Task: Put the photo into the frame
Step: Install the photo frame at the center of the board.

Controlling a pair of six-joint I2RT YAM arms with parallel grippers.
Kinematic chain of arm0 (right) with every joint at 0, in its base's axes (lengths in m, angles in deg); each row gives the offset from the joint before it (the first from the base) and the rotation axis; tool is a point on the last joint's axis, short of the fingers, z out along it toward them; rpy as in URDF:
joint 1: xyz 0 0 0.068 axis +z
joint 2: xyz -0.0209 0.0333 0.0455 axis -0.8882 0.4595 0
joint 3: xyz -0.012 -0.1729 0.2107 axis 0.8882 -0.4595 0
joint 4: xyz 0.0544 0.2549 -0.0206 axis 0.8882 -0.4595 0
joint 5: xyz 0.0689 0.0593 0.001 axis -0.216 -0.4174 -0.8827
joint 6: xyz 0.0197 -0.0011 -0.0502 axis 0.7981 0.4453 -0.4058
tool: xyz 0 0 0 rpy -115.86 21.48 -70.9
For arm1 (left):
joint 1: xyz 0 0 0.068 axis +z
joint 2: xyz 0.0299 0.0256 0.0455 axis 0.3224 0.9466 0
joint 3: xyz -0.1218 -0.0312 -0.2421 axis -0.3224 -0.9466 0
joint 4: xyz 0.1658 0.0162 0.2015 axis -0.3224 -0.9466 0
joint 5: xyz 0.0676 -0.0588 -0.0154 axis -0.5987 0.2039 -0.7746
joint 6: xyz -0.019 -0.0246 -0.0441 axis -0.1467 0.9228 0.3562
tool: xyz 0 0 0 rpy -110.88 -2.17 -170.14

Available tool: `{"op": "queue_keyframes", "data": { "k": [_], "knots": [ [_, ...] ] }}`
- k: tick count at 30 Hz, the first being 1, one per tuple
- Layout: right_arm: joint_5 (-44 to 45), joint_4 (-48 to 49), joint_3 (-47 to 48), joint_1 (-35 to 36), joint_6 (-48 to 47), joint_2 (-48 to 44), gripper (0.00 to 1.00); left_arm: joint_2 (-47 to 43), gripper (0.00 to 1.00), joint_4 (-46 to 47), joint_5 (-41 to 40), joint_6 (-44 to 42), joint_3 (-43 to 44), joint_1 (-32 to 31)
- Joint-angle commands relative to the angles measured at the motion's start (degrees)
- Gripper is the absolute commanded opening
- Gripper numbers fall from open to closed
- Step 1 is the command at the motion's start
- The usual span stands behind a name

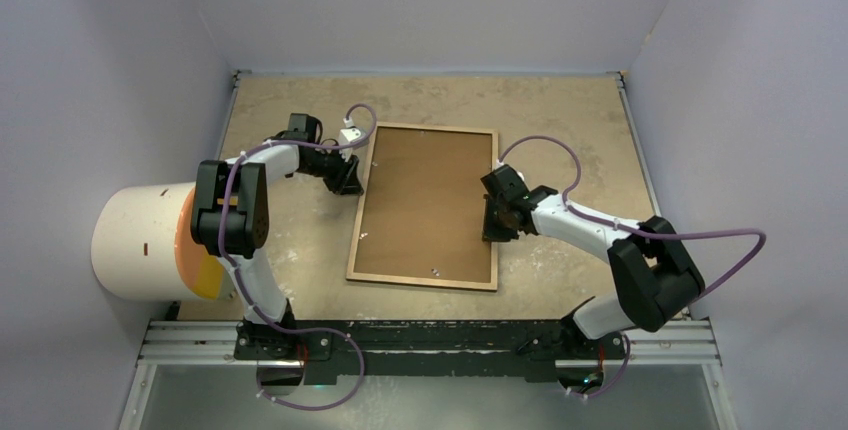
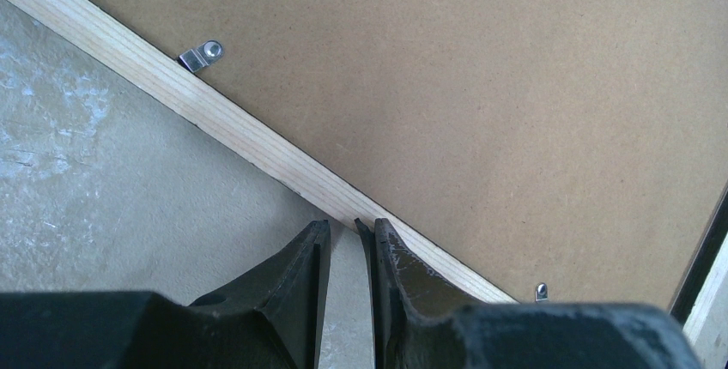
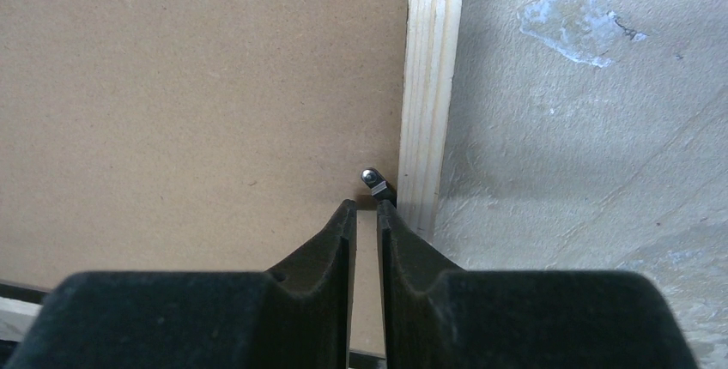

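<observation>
— Where's the frame [image 1: 420, 281]?

— Flat in the middle of the tabletop [image 1: 560, 120], wood back upward, with the brown backing board [image 1: 425, 200] seated inside its rim. I can't see the photo anywhere. It may be under that board, but I can't tell.

— And the arms?

— The left gripper [image 2: 343, 225] is at the frame's left rim, its jaws nearly together and empty, with only a sliver of tabletop showing between them. The right gripper [image 3: 367, 206] is over the right rim with the same narrow slit and nothing in it, its tip just beside a small metal clip [image 3: 376, 180].

— How would it handle?

— Light and stiff, I'd guess, but the pane would make it fragile. It lies flush, so there's little to pinch. I'd go for the wooden rim, or nudge the clips with one fingertip. The board looks thin and might bend.

— Is there room to move?

— There's bare tabletop all round, widest at the left and right sides. Walls close in on three sides, and a big white drum [image 1: 130, 240] crowds the left arm.
</observation>
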Motion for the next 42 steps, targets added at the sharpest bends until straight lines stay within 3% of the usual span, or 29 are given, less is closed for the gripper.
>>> {"op": "queue_keyframes", "data": {
  "k": [1,6,9,18,20,29,42],
  "knots": [
    [7.37,-1.83,0.96,-0.52,-2.07,0.37,0.17,-0.09,0.25,-2.87,-4.21,-2.57,-1.93,-0.03],
    [7.07,-2.43,2.38,-0.02,-3.04,-0.81,0.17,-0.25,0.25,-2.95,-3.99,-2.53,-1.86,-0.03],
    [2.48,-0.89,2.77,1.83,-3.16,-2.84,0.18,-0.60,0.25,-3.41,-3.78,-2.73,-1.84,-0.03],
    [-29.84,15.12,-1.28,5.24,-3.43,-0.35,0.31,-2.08,0.25,-6.85,-2.44,-5.36,-2.61,-0.10],
    [-32.86,17.20,-1.37,5.96,-3.40,1.61,0.33,-2.21,0.25,-7.25,-2.43,-5.84,-3.11,-0.25],
    [-36.20,16.52,-0.86,8.94,-5.26,7.66,0.33,-2.03,0.25,-7.31,-3.41,-5.79,-3.29,-0.29],
    [-36.02,13.41,-3.09,9.24,-6.30,5.83,0.32,-1.61,0.25,-7.09,-3.42,-5.79,-3.24,-0.47]
  ]
}}
